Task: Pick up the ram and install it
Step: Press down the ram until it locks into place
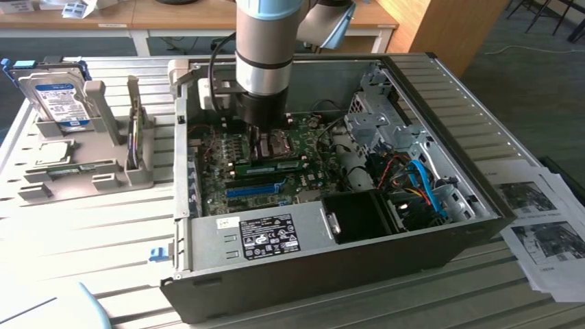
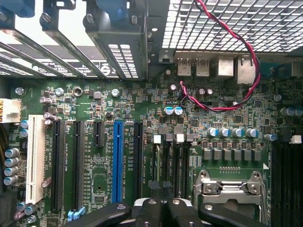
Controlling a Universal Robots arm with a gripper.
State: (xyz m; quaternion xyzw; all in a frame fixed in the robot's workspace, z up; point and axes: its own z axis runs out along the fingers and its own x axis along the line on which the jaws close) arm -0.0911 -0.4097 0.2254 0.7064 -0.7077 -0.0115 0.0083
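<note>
A: Where is the ram (image 1: 276, 165)?
B: It looks to lie seated in a slot on the motherboard (image 2: 199, 118), inside the open computer case (image 1: 457, 123).
A: And the hand (image 2: 161, 213)?
B: Closed, empty, above the board beside the CPU socket (image 2: 230, 189). Installation seems largely done.

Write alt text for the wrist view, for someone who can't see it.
The shut end effector hangs over a green motherboard inside a computer case. A long blue slot stands among black slots and a white slot, with a red-and-black wire looping across the ventilation grille.
</note>
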